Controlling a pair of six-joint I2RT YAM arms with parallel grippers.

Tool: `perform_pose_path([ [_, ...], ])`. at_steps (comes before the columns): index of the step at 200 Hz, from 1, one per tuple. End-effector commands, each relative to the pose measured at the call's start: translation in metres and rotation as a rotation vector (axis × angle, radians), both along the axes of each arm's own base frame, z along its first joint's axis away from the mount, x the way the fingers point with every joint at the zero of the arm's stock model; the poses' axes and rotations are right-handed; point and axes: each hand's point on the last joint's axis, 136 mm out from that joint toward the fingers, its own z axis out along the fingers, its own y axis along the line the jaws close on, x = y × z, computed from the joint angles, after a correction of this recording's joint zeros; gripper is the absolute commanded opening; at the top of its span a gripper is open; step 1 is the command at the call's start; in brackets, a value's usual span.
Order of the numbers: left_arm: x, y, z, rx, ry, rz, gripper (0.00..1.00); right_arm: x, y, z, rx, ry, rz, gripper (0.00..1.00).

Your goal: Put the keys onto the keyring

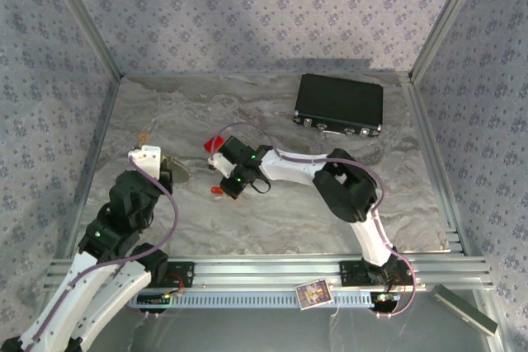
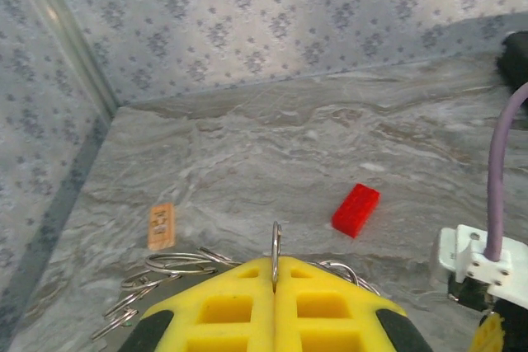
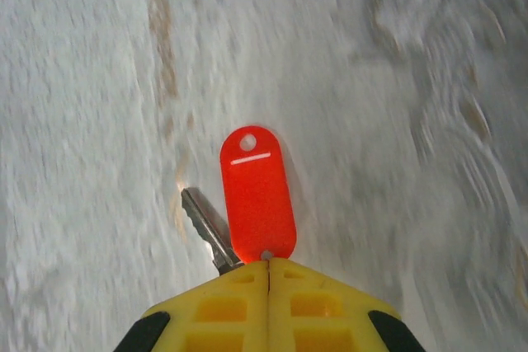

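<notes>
My left gripper (image 2: 275, 265) is shut on a thin silvery keyring (image 2: 275, 241) that stands upright, edge-on, between the yellow fingers. More silvery loops (image 2: 175, 263) fan out to its left, high over the table. From above, this gripper (image 1: 174, 173) sits at the left of the table. My right gripper (image 3: 270, 265) is shut on the red key: its red plastic head (image 3: 257, 194) points away from the fingers and its metal blade (image 3: 205, 227) angles out to the left. In the top view the right gripper (image 1: 228, 186) holds that red key (image 1: 217, 192) just above the marbled table. The green key is out of view.
A plain red block (image 2: 355, 209) lies on the table beyond the left gripper, and the top view puts this block (image 1: 216, 143) just behind the right gripper. A small orange tag (image 2: 162, 226) lies at the left. A black box (image 1: 339, 105) stands at the back right.
</notes>
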Motion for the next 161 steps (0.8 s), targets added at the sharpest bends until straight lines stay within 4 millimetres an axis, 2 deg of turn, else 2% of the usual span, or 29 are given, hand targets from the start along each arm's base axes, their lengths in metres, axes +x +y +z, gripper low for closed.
perform_pose_path([
  [1,0.004,-0.031,0.01,-0.051,-0.042,-0.154,0.0,-0.004,-0.031,0.015,-0.027,-0.023,-0.063,0.0],
  [24,-0.001,-0.07,0.003,-0.046,-0.012,-0.376,0.0,-0.013,-0.062,0.022,-0.029,-0.023,-0.133,0.0],
  [31,-0.002,-0.081,0.002,-0.054,-0.012,-0.435,0.0,-0.02,-0.077,0.015,-0.057,-0.012,-0.151,0.0],
  [54,-0.004,-0.106,0.0,-0.073,-0.018,-0.569,0.0,-0.029,-0.106,0.014,-0.096,-0.005,-0.2,0.0],
  [75,-0.006,-0.125,-0.006,-0.064,0.002,-0.672,0.0,-0.035,-0.123,0.013,-0.104,0.022,-0.236,0.0],
  [115,-0.019,-0.157,-0.024,-0.021,0.068,-0.887,0.0,-0.036,-0.135,0.008,-0.079,0.081,-0.278,0.0],
  [161,-0.018,-0.162,-0.048,0.061,0.176,-0.917,0.0,-0.025,-0.137,-0.001,-0.088,0.104,-0.324,0.0],
])
